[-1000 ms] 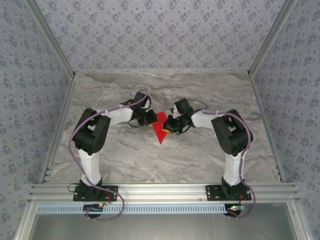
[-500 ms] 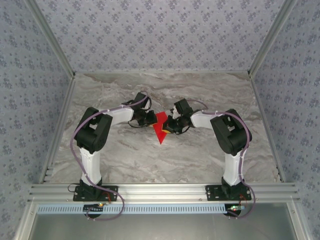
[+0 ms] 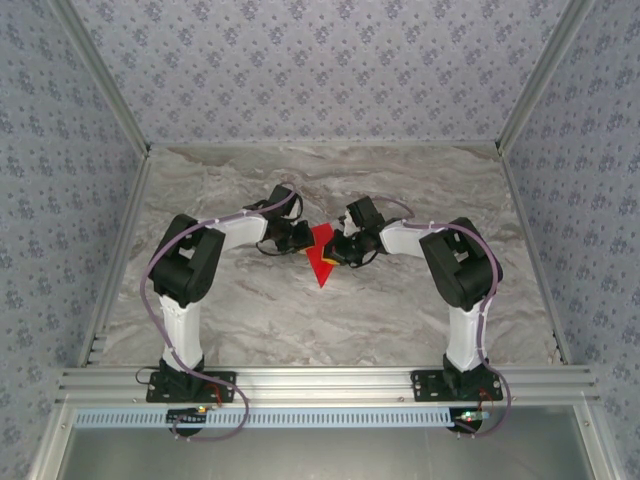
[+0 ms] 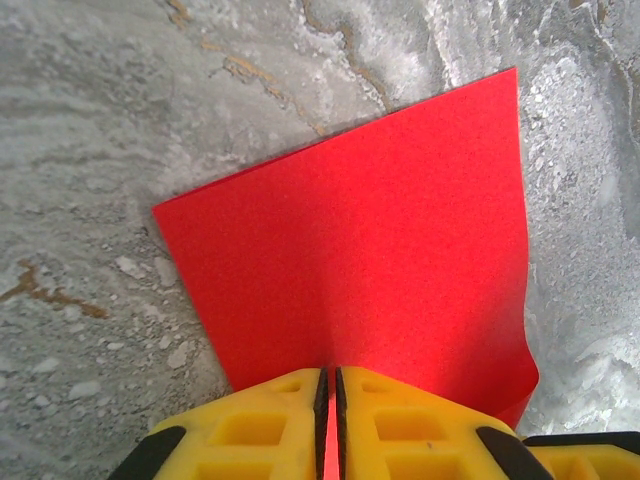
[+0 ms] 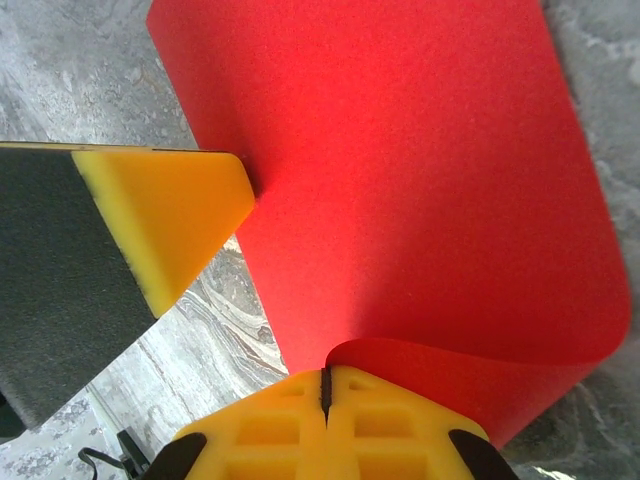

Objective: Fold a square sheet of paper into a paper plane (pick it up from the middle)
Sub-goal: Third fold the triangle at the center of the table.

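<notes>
Left gripper (image 4: 330, 378) and right gripper (image 5: 325, 378) pinch red paper (image 4: 380, 230) above marble table (image 4: 90, 110)

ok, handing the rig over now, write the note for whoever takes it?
Left gripper: fingers shut on the left edge of the red paper.
Right gripper: fingers shut on its right side, where the sheet bows.
Paper: held between both grippers over the middle of the table, pointed corner toward the arm bases.
Done: sheet gripped by both arms.
Left: no slim dart shape yet; fold count unclear.
</notes>
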`<action>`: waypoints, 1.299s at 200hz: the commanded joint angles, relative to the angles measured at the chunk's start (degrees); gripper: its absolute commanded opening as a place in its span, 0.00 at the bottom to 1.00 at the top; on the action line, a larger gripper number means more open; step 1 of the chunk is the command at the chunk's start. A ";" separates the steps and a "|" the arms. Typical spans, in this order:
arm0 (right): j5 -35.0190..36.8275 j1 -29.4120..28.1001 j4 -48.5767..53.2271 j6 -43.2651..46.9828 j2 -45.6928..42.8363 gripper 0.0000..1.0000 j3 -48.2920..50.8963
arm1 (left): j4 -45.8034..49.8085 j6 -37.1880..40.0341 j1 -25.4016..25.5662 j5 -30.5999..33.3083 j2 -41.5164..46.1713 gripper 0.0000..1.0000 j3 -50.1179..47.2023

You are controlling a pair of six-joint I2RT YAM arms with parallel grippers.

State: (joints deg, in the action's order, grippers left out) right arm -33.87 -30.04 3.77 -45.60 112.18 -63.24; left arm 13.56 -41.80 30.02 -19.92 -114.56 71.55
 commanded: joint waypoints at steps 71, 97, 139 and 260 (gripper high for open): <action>-0.37 -0.17 0.54 1.53 2.60 0.03 -1.75 | 2.27 1.03 0.30 -0.47 -1.54 0.15 0.88; -0.32 -0.05 0.79 1.83 2.87 0.03 -2.02 | 2.34 1.09 0.22 -0.56 -1.58 0.15 0.79; -0.28 0.00 1.13 2.03 3.13 0.03 -2.22 | 2.34 1.11 0.32 -0.60 -1.63 0.15 0.70; -0.15 0.08 2.07 3.10 4.43 0.03 -2.59 | 2.63 1.20 0.23 -0.64 -1.54 0.15 1.01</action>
State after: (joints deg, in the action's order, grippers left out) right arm -35.29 -29.98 4.19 -43.94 114.65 -64.88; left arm 13.56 -41.58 30.02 -19.97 -114.56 71.55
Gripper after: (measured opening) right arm 0.043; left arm 0.147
